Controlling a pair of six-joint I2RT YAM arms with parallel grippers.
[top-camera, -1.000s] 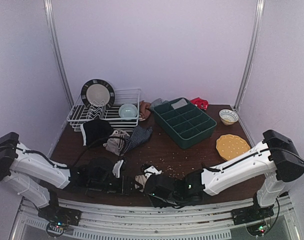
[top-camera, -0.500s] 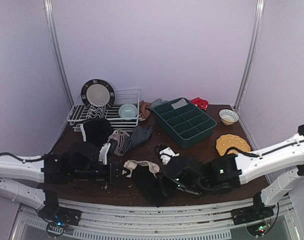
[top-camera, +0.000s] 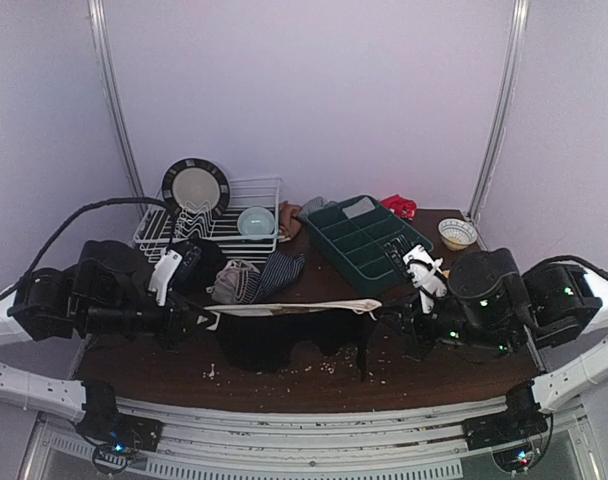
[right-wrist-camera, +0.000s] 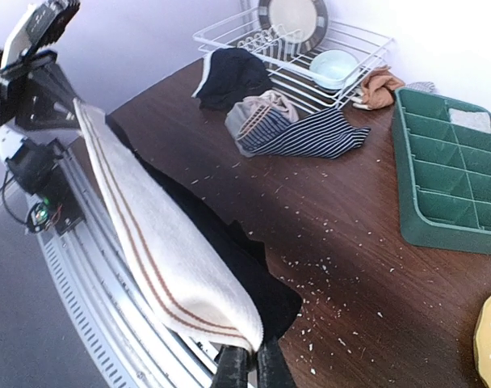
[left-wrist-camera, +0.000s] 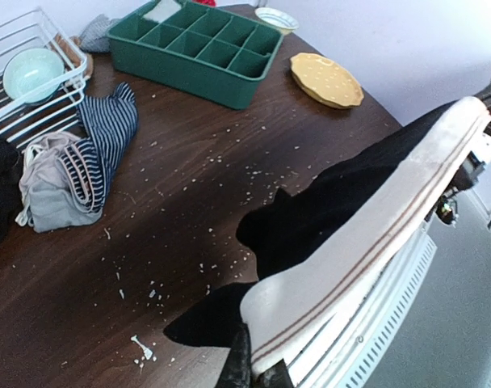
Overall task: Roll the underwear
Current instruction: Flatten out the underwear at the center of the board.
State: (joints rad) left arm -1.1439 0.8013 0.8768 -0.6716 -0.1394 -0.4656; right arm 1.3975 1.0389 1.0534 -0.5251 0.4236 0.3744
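Note:
A black underwear with a cream, brown-striped waistband hangs stretched between my two grippers above the table's front. My left gripper is shut on the waistband's left end. My right gripper is shut on its right end. The black body hangs down from the band. A pile of underwear lies further back: a light grey one, a dark navy striped one and a black one. It also shows in the left wrist view and the right wrist view.
A green divided tray stands at the back centre-right, a white dish rack with a plate and a pale bowl at the back left. A yellow plate and a small bowl are on the right. White crumbs dot the dark table.
Both grippers have risen and moved apart, lifting the black underwear off the table and stretching its waistband taut between them.

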